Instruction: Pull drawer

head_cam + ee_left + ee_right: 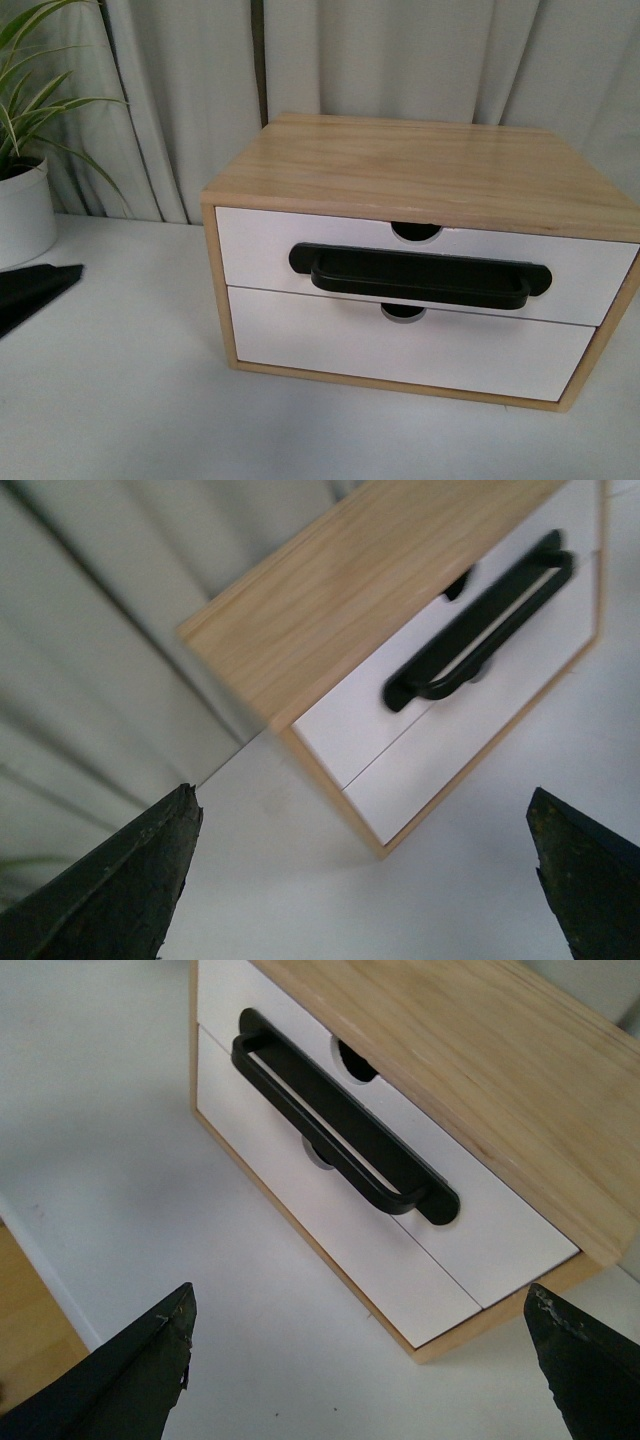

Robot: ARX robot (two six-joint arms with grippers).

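Note:
A light wood cabinet [420, 160] stands on the white table, holding two white-fronted drawers. The upper drawer [260, 245] carries a long black bar handle [420, 275] and has a semicircular notch [416, 231] in its rim; it sits flush and closed. In the left wrist view my left gripper [362, 810] is open, well back from the drawer [345, 725] and its handle [480, 630]. My right gripper [360, 1295] is also open, held clear of the handle [340, 1120] with nothing between its fingers [150, 1370].
Below it is a plain white drawer front [400, 345] without a handle. A white plant pot [22, 210] sits at the table's left, and the black tip of my left gripper shows there too. Grey curtains [400, 50] hang behind. The table edge [40, 1260] shows in the right wrist view.

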